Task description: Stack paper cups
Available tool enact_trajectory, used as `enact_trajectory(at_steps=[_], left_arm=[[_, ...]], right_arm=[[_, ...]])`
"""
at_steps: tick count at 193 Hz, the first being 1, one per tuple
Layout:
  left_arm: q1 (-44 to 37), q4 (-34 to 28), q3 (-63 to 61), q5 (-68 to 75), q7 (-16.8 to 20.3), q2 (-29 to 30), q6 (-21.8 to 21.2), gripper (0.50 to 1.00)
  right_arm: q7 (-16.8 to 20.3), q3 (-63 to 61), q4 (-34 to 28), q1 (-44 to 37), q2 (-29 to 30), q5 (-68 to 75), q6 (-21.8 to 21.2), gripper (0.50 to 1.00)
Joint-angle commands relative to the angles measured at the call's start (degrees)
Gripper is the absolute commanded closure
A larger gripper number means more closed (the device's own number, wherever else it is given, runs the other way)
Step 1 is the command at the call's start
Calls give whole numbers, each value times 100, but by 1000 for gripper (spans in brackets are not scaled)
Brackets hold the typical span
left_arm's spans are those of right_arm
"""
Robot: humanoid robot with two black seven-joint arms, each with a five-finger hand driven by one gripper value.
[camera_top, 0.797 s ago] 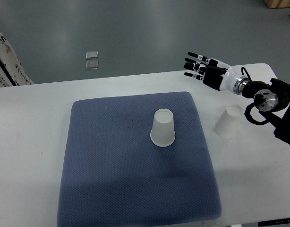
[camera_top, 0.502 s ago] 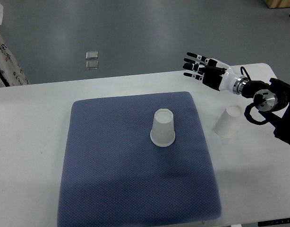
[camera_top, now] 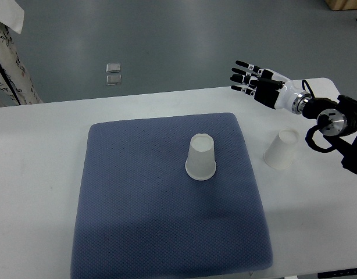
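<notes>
One translucent white paper cup [camera_top: 200, 157] stands upside down near the middle of the blue-grey mat [camera_top: 138, 221]. A second white paper cup [camera_top: 281, 149] stands upside down on the white table just right of the mat. My right hand [camera_top: 252, 79] hovers over the table's far edge, up and to the left of that second cup, fingers spread and holding nothing. Its arm comes in from the right edge. The left arm does not show.
The white table [camera_top: 39, 174] runs across the picture, with grey floor beyond its far edge. A patterned cloth [camera_top: 7, 64] hangs at the upper left. Two small clear squares [camera_top: 113, 73] lie on the floor.
My right hand has shifted slightly up and to the right, away from the mat. Both cups stay where they were. The cloth at the upper left has moved.
</notes>
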State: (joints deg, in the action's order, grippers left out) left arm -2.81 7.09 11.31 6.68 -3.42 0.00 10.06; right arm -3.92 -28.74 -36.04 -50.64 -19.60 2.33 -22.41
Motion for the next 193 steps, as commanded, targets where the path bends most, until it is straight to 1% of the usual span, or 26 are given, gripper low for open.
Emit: enact_trajectory(at_steps=[1, 23, 59, 70, 80, 87, 91, 108, 120, 136, 155, 170, 193], left_arm=[[0, 3, 3, 0, -1, 0, 5, 500], [0, -6, -6, 0, -1, 0, -4, 500], [0, -6, 3, 0, -1, 0, 5, 500], [0, -6, -6, 0, -1, 0, 5, 500], [0, -6, -6, 0, -1, 0, -4, 500], [0, 3, -6, 0, -1, 0, -4, 500], [0, 3, -6, 0, -1, 0, 5, 500], [0, 3, -6, 0, -1, 0, 5, 500], [0, 3, -6, 0, -1, 0, 5, 500], [0, 3, -6, 0, -1, 0, 5, 500], [0, 3, -6, 0, -1, 0, 5, 500], [0, -6, 3, 0, -1, 0, 5, 500], [0, 3, 3, 0, -1, 0, 5, 500]], right_arm=[[-100, 26, 0, -34, -149, -22, -53, 576], [-109, 35, -9, -60, -351, -303, -193, 576], [-118, 26, -70, -96, -843, -1691, -738, 576], [-179, 26, -70, -183, -966, -2166, -879, 576], [-372, 35, -70, -289, -1125, -2658, -1028, 576], [-592, 26, -123, -298, -1291, -3018, -1107, 576], [-645, 26, -149, -298, -1336, -3107, -1107, 576], [-1163, 105, -378, -315, -1634, -3712, -1125, 576], [-1383, 149, -466, -306, -1696, -4108, -1134, 576], [-1682, 202, -606, -306, -1740, -5137, -1143, 576], [-2174, 228, -799, -315, -1863, -6410, -1090, 579], [-2323, 246, -931, -298, -1907, -7192, -1020, 576], [-2350, 518, -1116, -280, -1995, -7941, -738, 579]])
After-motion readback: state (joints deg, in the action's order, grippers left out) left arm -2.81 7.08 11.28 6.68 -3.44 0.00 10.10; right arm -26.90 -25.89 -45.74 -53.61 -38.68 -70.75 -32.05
